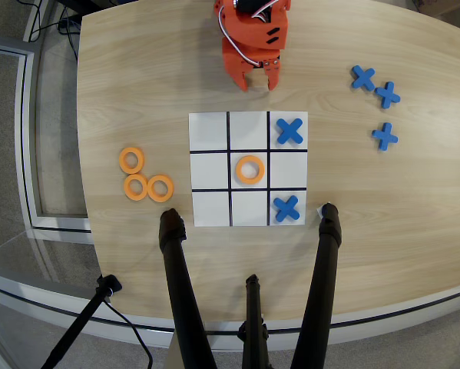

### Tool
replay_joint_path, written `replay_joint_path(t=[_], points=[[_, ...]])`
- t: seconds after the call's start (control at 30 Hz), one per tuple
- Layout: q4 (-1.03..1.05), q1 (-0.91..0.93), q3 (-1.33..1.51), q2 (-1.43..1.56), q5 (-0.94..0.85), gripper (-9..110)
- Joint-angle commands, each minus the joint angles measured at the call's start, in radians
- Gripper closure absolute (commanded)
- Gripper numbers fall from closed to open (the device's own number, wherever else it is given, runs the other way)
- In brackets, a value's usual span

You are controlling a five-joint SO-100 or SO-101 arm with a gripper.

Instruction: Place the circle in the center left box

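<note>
Pale wood grain covers the rounded surface [137, 92], which carries a white 3x3 grid board [248, 169] divided by black lines. An orange ring [249, 169] lies flat in the board's very middle cell. The center left box [288, 169], the middle row's end cell on the overhead view's right, is bare white. Blue crosses sit in the cells directly above [289, 131] and below [286, 208] that box. Three more orange rings [145, 177] lie in a loose cluster on the wood to the left of the board, two of them touching. Three loose blue crosses [378, 104] rest near the upper right edge. The orange arm stands at the top, its pincer [260, 80] pointing down toward the board's upper edge and apart from every piece; its jaws are parted. Black tripod legs [182, 284] rise from the bottom.
</note>
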Motion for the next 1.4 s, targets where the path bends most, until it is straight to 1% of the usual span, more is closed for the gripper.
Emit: replay_joint_path(t=[0.0, 0.53, 0.67, 0.8, 0.87, 0.93, 0.97, 1.03, 1.13, 1.23, 1.37], points=[[0.003, -0.023, 0.055, -0.006, -0.003, 102], [0.003, -0.025, 0.055, -0.006, -0.008, 102], [0.025, -0.002, 0.021, -0.006, -0.008, 97], [0.049, 0.031, -0.074, -0.034, -0.008, 95], [0.057, 0.051, -0.144, -0.084, -0.008, 93], [0.061, 0.071, -0.221, -0.152, -0.011, 88], [0.064, 0.084, -0.264, -0.196, -0.012, 88], [0.066, 0.11, -0.36, -0.304, -0.012, 88], [0.054, 0.155, -0.523, -0.488, -0.014, 82], [-0.015, 0.196, -0.666, -0.673, -0.011, 81], [-0.166, 0.255, -0.762, -0.876, -0.006, 81]])
